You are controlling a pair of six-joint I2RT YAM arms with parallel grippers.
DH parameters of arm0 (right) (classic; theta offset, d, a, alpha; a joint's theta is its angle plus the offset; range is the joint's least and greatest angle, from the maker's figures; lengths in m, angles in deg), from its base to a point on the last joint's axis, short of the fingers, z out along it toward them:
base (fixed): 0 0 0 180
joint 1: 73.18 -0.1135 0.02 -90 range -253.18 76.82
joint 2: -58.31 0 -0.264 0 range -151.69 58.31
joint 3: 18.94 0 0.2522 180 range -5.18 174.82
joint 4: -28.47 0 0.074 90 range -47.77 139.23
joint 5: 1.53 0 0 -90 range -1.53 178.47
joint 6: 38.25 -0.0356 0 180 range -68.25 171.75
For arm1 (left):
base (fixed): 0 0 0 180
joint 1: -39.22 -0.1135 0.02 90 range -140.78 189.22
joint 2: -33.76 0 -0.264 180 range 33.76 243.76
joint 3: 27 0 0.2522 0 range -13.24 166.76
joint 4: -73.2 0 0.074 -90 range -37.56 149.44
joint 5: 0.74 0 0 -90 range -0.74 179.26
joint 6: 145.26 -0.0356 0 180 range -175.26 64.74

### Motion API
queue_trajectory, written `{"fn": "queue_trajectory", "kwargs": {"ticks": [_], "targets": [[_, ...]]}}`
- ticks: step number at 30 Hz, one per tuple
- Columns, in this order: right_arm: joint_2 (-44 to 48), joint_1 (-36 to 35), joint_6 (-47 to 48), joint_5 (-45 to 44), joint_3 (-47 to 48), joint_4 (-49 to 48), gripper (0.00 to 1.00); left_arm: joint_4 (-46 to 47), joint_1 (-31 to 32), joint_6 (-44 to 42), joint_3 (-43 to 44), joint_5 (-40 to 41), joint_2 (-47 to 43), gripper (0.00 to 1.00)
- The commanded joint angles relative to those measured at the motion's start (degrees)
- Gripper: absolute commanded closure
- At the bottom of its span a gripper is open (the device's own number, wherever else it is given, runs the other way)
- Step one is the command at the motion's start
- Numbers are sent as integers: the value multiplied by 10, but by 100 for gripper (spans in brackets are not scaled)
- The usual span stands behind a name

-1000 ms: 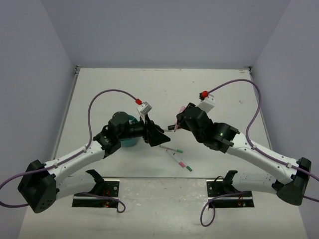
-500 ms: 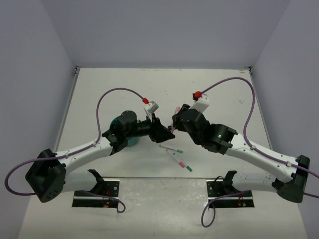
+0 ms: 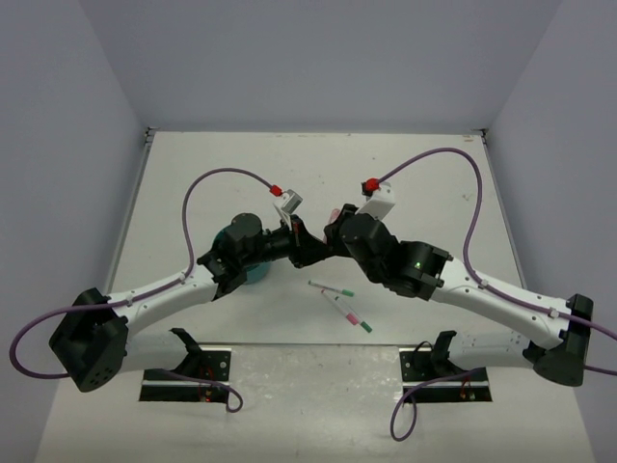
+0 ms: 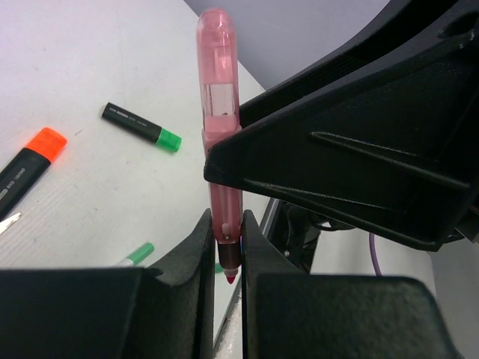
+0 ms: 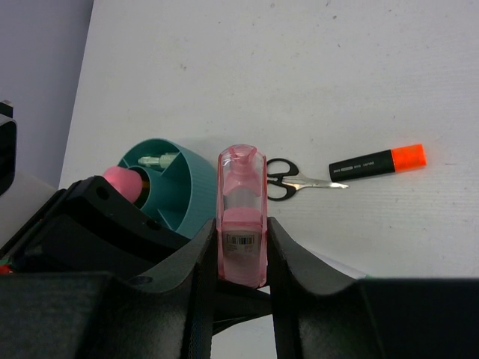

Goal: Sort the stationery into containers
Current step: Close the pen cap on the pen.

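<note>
Plastic, light and stiff, is how I judge the pink tube (image 4: 217, 112): a slim translucent cylinder with a rounded cap at one end and a dark, narrow tip at the other. It hangs in the air between my two arms, above the table (image 3: 405, 174) and near the teal organizer (image 5: 179, 187), not yet in any compartment.

My right pincer (image 5: 241, 239) is clamped across the barrel at the part with the small barcode label, both fingers flat against its sides. My left pincer (image 4: 227, 232) is pinched tight on the thin lower end, just above the tip, so both of my pincers have it at once.

The wall is smooth and glossy, so I expect it to be slippery, and the round section could roll or swivel between flat pads. It should not bend, and I doubt it is fragile, though the cap might pop under a hard squeeze. The barrel near its middle looks the best place to hold. My left grip on the tapering end is short and could let the tube pivot if it bore the weight alone.

The organizer is round, ribbed plastic with divider walls inside. On the table lie scissors (image 5: 288, 181) with black loop handles and metal blades. There are also an orange-capped highlighter (image 5: 378, 159) and a green-capped highlighter (image 4: 141, 127), both black-bodied, and thin white pens (image 3: 333, 288).
</note>
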Motion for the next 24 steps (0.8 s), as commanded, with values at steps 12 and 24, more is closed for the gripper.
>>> {"fn": "queue_trajectory", "kwargs": {"ticks": [12,24], "targets": [[-8,68,39,-30,70,-8,100,36,23,-20,-44,-34,-22,100],[-13,85,54,-18,71,-1,90,16,33,-44,-68,-41,-53,100]]}}
